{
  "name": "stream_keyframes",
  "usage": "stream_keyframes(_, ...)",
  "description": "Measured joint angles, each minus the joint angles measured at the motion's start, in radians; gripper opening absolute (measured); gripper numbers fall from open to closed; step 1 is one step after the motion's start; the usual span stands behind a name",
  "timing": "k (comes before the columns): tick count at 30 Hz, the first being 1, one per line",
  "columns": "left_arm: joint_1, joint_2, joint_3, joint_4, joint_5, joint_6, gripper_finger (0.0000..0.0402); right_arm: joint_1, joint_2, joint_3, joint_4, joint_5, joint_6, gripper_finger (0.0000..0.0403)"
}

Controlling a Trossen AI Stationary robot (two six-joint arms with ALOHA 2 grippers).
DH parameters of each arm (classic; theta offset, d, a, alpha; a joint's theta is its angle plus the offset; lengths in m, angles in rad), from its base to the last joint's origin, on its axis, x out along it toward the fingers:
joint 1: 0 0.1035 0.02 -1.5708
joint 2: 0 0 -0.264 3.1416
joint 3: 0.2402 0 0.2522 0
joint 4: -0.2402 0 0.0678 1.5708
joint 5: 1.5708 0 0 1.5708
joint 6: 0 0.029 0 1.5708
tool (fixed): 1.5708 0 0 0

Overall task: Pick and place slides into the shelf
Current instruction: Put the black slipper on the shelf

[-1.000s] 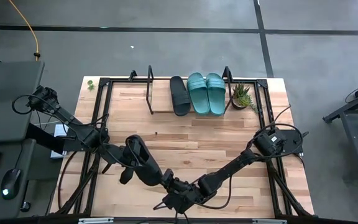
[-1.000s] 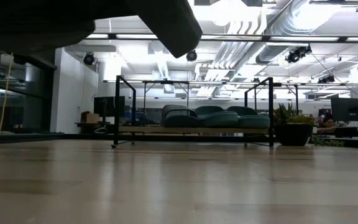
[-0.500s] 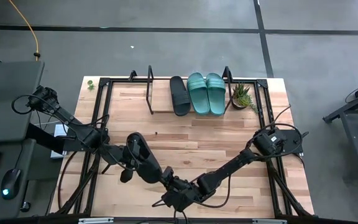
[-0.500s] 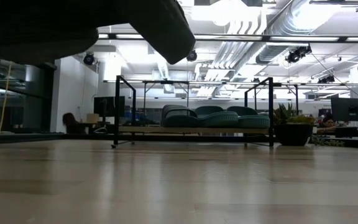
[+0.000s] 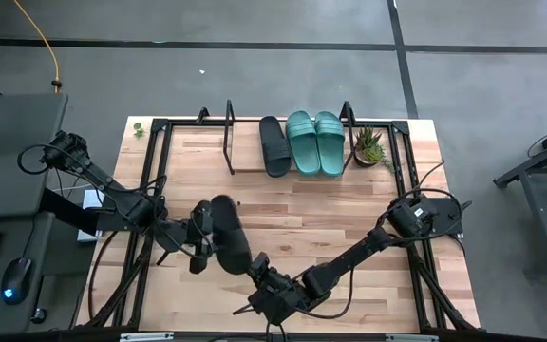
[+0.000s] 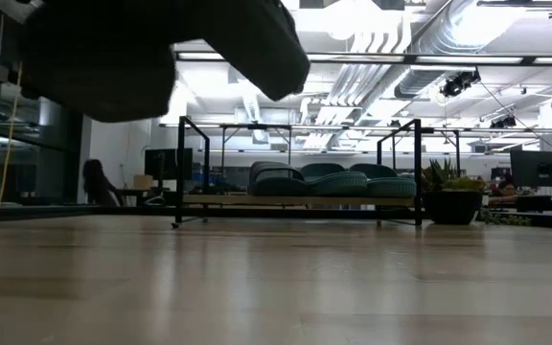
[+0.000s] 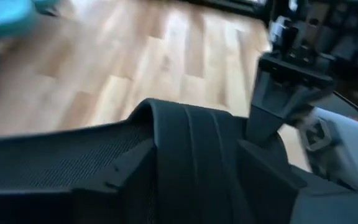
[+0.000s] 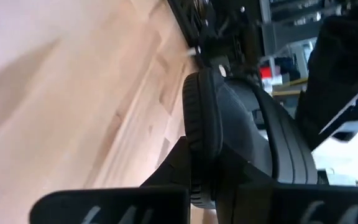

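Gripping black slide (image 5: 229, 234), right end effector (image 5: 200, 249)

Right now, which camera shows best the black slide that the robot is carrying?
The high view: it shows the whole carried black slide, between the left tool and the right tool. The low view catches only its dark underside overhead. Both wrist views show just parts of it up close.

One black slide (image 5: 274, 145) and two teal slides (image 5: 314, 142) lie side by side on the shelf (image 5: 245, 152) at upper centre, a fourth black slide (image 5: 228, 234) raised lower left.
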Motion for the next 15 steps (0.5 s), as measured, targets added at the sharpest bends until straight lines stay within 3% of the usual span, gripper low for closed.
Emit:
stream_keyframes(6, 0.0, -0.05, 0.0, -0.007, -0.136, 0.019, 0.0253, -0.001, -0.021, 0.0, -0.037, 0.065, 0.051, 0.0005)
stream_keyframes(10, 0.0, -0.1, 0.0, -0.04, -0.14, 0.008, 0.0264, -0.005, -0.038, 0.0, -0.089, 0.091, 0.105, 0.0005)
stream_keyframes(15, 0.0, -0.113, 0.0, -0.084, -0.135, -0.014, 0.026, -0.031, -0.092, 0.0, -0.195, 0.037, 0.235, 0.0005)
